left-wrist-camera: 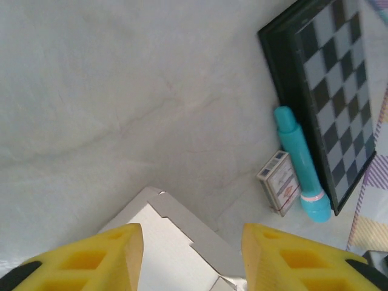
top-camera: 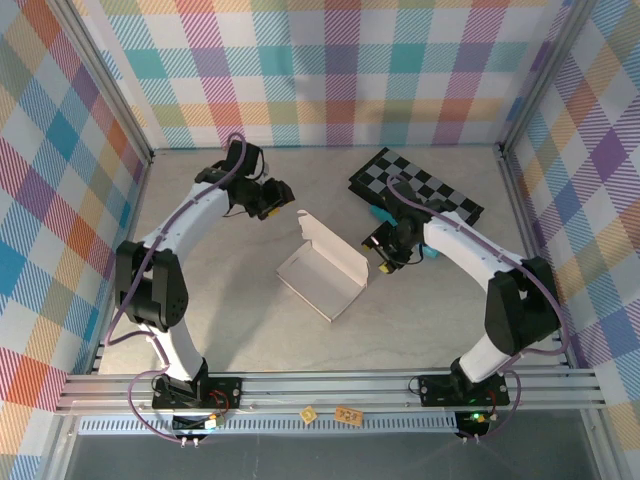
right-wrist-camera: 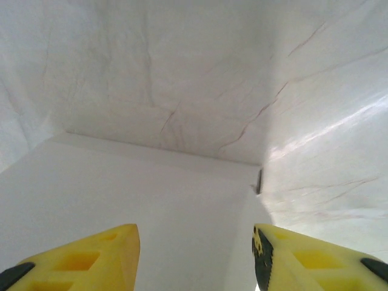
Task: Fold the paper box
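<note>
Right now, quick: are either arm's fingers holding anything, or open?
Left gripper: open, holding nothing.
Right gripper: open, holding nothing; the paper box sits just ahead.

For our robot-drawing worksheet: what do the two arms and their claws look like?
The left arm and right arm have white links, black joints and a purple cable each. The left claw and right claw have yellow fingers with recesses and black trim.

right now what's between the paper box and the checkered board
A small printed packet and a teal tube, together along the checkered board, apart from the paper box; seen in the left wrist view.
</note>
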Robot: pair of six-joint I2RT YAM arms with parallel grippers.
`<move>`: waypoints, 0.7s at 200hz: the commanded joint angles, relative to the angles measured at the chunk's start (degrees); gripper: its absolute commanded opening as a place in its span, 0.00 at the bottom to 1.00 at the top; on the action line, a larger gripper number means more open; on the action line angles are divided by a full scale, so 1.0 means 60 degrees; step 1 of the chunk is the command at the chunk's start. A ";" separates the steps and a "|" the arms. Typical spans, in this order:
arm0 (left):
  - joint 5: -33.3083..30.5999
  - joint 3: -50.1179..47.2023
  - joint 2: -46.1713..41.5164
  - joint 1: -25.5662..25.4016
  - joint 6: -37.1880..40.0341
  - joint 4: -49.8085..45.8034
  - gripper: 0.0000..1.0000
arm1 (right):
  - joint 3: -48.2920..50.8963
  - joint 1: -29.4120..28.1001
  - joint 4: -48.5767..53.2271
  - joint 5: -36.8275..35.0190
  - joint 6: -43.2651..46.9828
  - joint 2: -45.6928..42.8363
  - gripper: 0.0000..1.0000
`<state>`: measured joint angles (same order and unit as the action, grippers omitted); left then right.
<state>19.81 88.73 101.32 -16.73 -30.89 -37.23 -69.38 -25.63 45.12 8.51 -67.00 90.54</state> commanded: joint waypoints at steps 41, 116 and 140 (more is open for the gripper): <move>0.1064 -0.0715 -0.0582 -0.0389 0.6334 -0.0650 0.41 | -0.0495 0.0213 0.2052 -0.1394 0.3178 -0.1774 0.55; 0.2123 -0.2777 -0.0913 -0.0394 0.7145 0.2588 0.45 | -0.0389 0.0283 0.2239 -0.0671 0.3341 -0.2258 0.55; 0.2338 -0.2722 -0.0675 -0.0583 0.7481 0.2860 0.45 | -0.0396 0.0287 0.2263 -0.0487 0.3367 -0.2201 0.56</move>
<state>30.72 72.20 97.73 -18.98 10.26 -25.89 -71.24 -24.32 56.77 3.68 -48.31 78.24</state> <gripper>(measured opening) 0.455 0.555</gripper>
